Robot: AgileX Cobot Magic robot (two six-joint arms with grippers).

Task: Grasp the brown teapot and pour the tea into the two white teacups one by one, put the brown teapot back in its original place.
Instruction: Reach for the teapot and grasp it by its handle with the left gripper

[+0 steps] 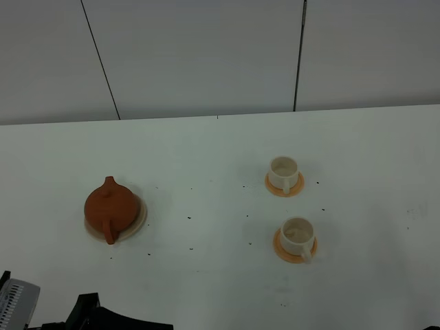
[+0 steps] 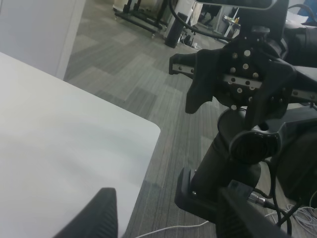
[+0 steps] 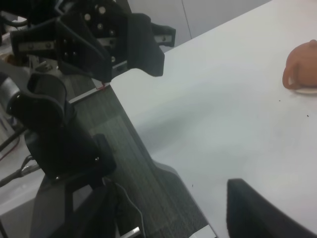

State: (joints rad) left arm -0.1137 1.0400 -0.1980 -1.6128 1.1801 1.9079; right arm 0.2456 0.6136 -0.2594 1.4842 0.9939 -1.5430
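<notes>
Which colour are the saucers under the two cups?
Orange saucers, shown best in the exterior high view.

The bench (image 1: 206, 148) is bare along its far edge and across its middle. Toward the left edge the brown teapot (image 1: 110, 205) stands on its beige plate (image 1: 140, 221). Right of the middle stand the far teacup (image 1: 283, 169) and the near teacup (image 1: 298, 232), with a narrow gap between them.

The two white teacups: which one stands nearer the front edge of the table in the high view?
The lower teacup in that view, on the right side of the table. The other teacup stands farther back and slightly to the left.
</notes>
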